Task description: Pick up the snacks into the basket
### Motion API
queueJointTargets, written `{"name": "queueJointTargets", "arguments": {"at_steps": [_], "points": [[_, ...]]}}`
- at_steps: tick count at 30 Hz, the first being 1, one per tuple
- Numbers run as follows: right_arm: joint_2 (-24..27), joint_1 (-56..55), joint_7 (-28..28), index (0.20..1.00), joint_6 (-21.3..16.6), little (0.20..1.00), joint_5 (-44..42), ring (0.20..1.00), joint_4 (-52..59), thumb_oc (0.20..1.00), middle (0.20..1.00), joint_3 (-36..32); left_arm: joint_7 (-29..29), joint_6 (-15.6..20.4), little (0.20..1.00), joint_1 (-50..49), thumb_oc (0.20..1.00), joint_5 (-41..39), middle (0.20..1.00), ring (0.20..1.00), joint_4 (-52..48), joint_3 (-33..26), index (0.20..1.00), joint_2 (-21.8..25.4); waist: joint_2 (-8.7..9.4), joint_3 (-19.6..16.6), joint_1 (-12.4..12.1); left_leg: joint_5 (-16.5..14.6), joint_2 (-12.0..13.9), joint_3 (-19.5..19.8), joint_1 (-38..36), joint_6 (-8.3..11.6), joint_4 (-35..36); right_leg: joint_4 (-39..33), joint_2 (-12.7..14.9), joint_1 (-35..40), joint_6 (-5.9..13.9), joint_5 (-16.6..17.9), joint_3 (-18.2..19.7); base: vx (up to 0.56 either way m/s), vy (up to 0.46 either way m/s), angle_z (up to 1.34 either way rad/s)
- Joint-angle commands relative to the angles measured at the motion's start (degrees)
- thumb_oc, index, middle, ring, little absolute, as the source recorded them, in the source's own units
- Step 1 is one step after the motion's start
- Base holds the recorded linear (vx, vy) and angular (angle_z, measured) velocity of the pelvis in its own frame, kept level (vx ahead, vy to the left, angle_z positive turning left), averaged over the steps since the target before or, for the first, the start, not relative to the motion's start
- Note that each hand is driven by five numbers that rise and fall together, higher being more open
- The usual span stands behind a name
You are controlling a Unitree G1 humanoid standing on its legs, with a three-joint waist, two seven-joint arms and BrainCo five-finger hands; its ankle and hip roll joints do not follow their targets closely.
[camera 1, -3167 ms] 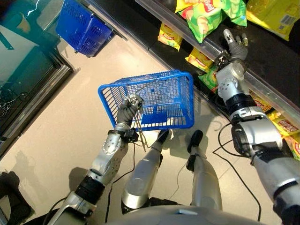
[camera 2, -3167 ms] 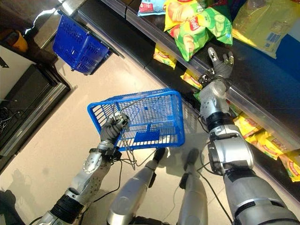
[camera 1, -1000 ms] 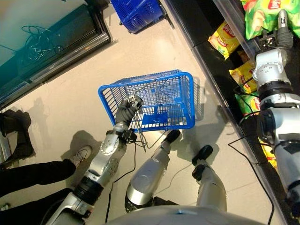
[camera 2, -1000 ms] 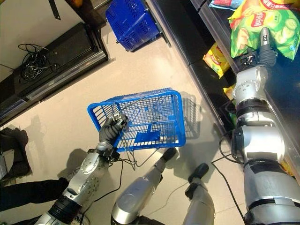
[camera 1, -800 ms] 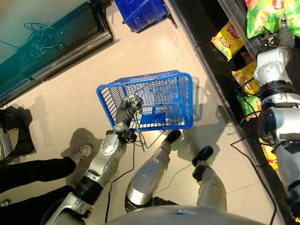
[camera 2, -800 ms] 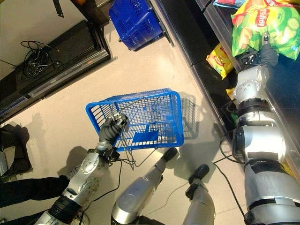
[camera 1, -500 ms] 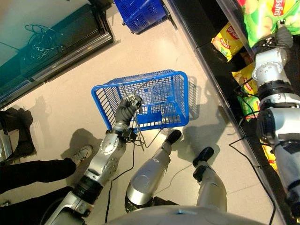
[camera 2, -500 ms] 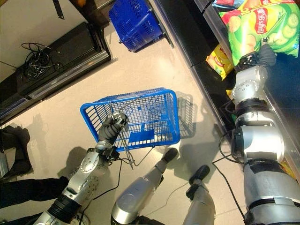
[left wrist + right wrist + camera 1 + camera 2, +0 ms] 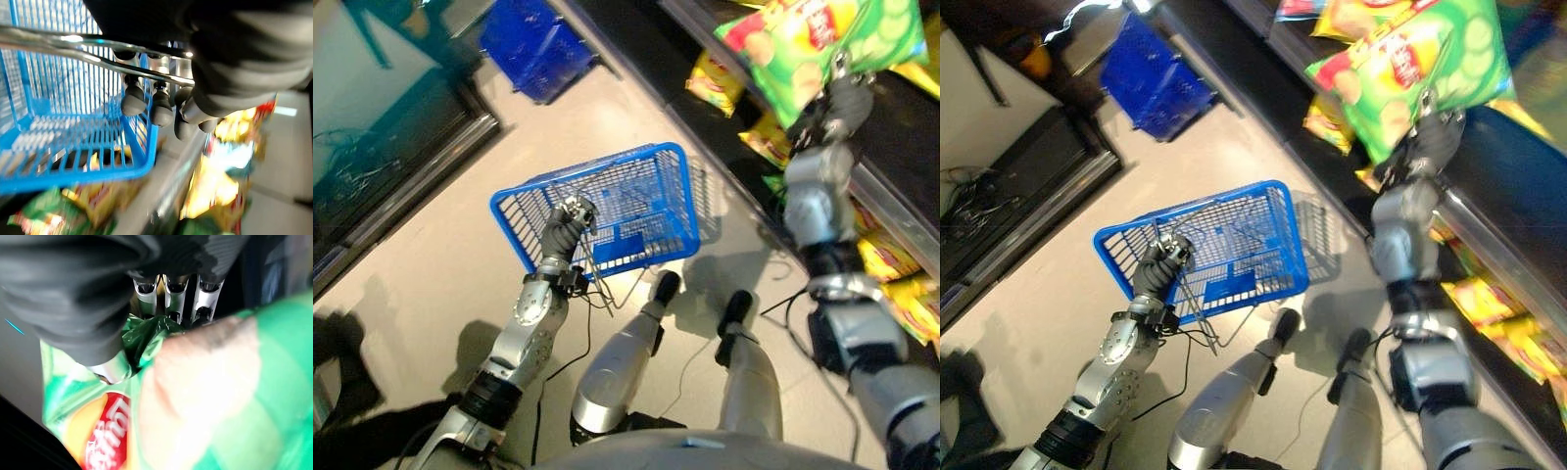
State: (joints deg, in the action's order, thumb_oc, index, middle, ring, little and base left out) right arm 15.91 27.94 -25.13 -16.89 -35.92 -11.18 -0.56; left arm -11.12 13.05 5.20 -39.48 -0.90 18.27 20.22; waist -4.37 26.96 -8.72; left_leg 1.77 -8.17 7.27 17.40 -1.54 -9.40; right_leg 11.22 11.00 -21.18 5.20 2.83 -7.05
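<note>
The right hand [image 9: 1427, 125], at the upper right of the frame, is clamped on a corner of a green chip bag [image 9: 1410, 59]; in the right wrist view the fingers [image 9: 168, 293] and thumb pinch the crumpled green film [image 9: 146, 335], and the bag appears to hang free in front of the shelf [image 9: 891, 211] rather than lie on it; more snacks, yellow bags [image 9: 891, 259], lie along the shelf at the right edge and one yellow bag [image 9: 715, 80] sits further up, near the top centre.

The left hand [image 9: 563, 225], left of centre, is curled tight round the wire handle [image 9: 93, 56] of the blue basket [image 9: 607, 211], which it holds up over the floor [image 9: 421, 255] at mid-frame; through the mesh I can make out no snack inside, so the basket looks empty as far as the views show. A second blue basket [image 9: 533, 44] stands on the floor at the upper left, well apart.

By my reading the task is at its first bag: the grasp is made and the bag is off the shelf, yet it is up and to the right of the basket, not over it; left to do are carrying it across to above the basket's opening, letting go, and then going back for the remaining bags on the shelf.
</note>
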Motion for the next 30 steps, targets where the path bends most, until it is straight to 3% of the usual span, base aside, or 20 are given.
{"name": "queueJointTargets", "arguments": {"at_steps": [1, 2, 6, 11, 15, 17, 18, 19, 22, 24, 27, 30], "points": [[2.88, -1.93, 3.06, 0.200, -1.73, 0.200, 7.81, 0.200, 6.16, 0.200, 0.200, -0.95, 2.20, 5.06, 0.200, -1.58, 0.200, 2.64, 0.200, 0.200, -9.69, -5.04, 0.200, -0.39, 1.76, -6.35, 1.73, -3.19, 1.40, 2.36, 0.94, 2.61, -0.64, -2.57, 0.67, 5.26, 3.32, -4.65, -0.22, 0.09, -0.061, -0.62], [2.32, -8.02, 6.15, 0.200, -0.83, 0.200, 9.50, 0.200, 9.84, 0.200, 0.200, -1.70, 3.48, 4.31, 0.200, -3.06, 0.200, 2.15, 0.200, 0.200, -10.38, -6.24, 0.200, -0.53, 3.05, -8.64, 3.76, -3.08, 2.44, 1.39, -1.23, 2.72, 0.91, -4.63, -0.01, 7.04, 3.56, -4.02, 0.32, 0.10, -0.065, -0.74], [2.74, -16.67, 11.51, 0.200, 1.43, 0.200, 15.00, 0.200, 14.34, 0.200, 0.200, -0.91, 5.82, 3.57, 0.200, -4.81, 0.200, 2.07, 0.200, 0.200, -11.68, -9.26, 0.200, -0.80, 5.09, -13.20, 6.82, -2.43, 4.33, -0.95, -5.50, 3.23, 4.87, -8.97, -1.74, 10.03, 3.82, -2.42, 2.17, 0.09, -0.076, -0.51], [3.52, -23.43, 18.58, 0.200, 3.72, 0.200, 17.84, 0.200, 13.48, 0.200, 0.200, 3.33, 7.53, 2.98, 0.200, -4.40, 0.200, 2.66, 0.200, 0.200, -11.15, -10.00, 0.200, -1.72, 6.01, -17.30, 8.84, -2.61, 5.49, -3.27, -9.75, 3.64, 7.37, -11.72, -3.23, 12.96, 3.85, -1.54, 3.92, 0.07, -0.049, -0.44], [4.59, -26.74, 21.33, 0.200, 5.13, 0.200, 21.03, 0.200, 13.28, 0.200, 0.200, 5.59, 8.25, 2.89, 0.200, -3.93, 0.200, 2.50, 0.200, 0.200, -11.33, -9.79, 0.200, -2.01, 5.93, -18.05, 9.49, -3.00, 6.03, -4.16, -10.98, 3.79, 7.50, -11.01, -3.57, 13.35, 3.64, -1.91, 4.47, 0.03, -0.030, -0.22], [4.94, -26.97, 22.18, 0.200, 5.58, 0.200, 23.05, 0.200, 10.92, 0.200, 0.200, 8.27, 8.09, 2.96, 0.200, -1.94, 0.200, 2.59, 0.200, 0.200, -11.18, -8.56, 0.200, -1.92, 5.63, -16.98, 9.87, -3.29, 6.16, -4.23, -10.55, 3.70, 6.89, -8.60, -3.58, 11.85, 3.41, -2.70, 4.59, -0.19, -0.017, -0.02], [5.86, -23.02, 21.17, 0.200, 5.52, 0.200, 26.62, 0.200, 7.03, 0.200, 0.200, 12.44, 7.24, 3.76, 0.200, 3.24, 0.200, 2.57, 0.200, 0.200, -11.05, -5.18, 0.200, -1.25, 5.20, -12.08, 10.04, -3.86, 5.77, -3.86, -6.42, 3.74, 2.54, -1.50, -3.91, 5.93, 2.95, -4.12, 4.67, -0.30, -0.020, 0.00], [5.86, -23.01, 21.17, 0.200, 5.52, 0.200, 26.62, 0.200, 7.03, 0.200, 0.200, 12.45, 7.24, 3.77, 0.200, 3.25, 0.200, 2.57, 0.200, 0.200, -11.05, -5.19, 0.200, -1.25, 5.20, -12.15, 10.05, -3.86, 5.77, -3.86, -6.33, 3.73, 2.52, -1.48, -3.91, 5.84, 2.96, -4.11, 4.68, -0.42, -0.035, 0.23], [5.53, -13.20, 16.95, 0.200, 5.28, 0.200, 30.79, 0.200, 0.82, 0.200, 0.200, 18.65, 6.30, 4.86, 0.200, 12.09, 0.200, 2.44, 0.200, 0.200, -10.51, 1.02, 0.200, -2.02, 4.09, -6.22, 9.75, -3.64, 4.52, -2.94, 4.64, 4.04, -5.42, 5.42, -2.67, -3.23, 1.88, -5.21, 3.32, -0.30, -0.086, 0.23], [4.94, -11.93, 16.18, 0.200, 5.66, 0.200, 32.70, 0.200, -0.48, 0.200, 0.200, 19.70, 6.06, 4.68, 0.200, 14.11, 0.200, 2.73, 0.200, 0.200, -9.43, 2.68, 0.200, -3.06, 3.59, -6.06, 9.53, -2.81, 4.33, -2.21, 6.00, 4.29, -5.28, 5.51, -2.58, -3.76, 1.62, -5.43, 2.23, -0.09, -0.084, 0.31], [1.40, -3.78, 12.52, 0.200, 5.88, 0.200, 35.51, 0.200, -9.54, 0.200, 0.200, 24.32, 5.66, 4.67, 0.200, 20.48, 0.200, 1.62, 0.200, 0.200, -7.48, 9.59, 0.200, -6.03, 2.05, -2.66, 7.99, -1.21, 3.79, -1.27, 9.22, 4.47, -5.88, 8.41, -1.78, -7.29, 1.16, -5.67, 0.79, -0.10, -0.047, 0.53], [0.26, -0.96, 11.57, 0.200, 6.03, 0.200, 36.28, 0.200, -13.04, 0.200, 0.200, 25.50, 5.00, 4.77, 0.200, 22.08, 0.200, 0.36, 0.200, 0.200, -6.53, 11.45, 0.200, -7.42, 1.73, -1.20, 7.00, -1.14, 3.66, -1.19, 9.62, 4.37, -6.24, 9.51, -1.51, -7.62, 1.08, -5.98, 0.51, -0.05, -0.019, 0.15]]}}
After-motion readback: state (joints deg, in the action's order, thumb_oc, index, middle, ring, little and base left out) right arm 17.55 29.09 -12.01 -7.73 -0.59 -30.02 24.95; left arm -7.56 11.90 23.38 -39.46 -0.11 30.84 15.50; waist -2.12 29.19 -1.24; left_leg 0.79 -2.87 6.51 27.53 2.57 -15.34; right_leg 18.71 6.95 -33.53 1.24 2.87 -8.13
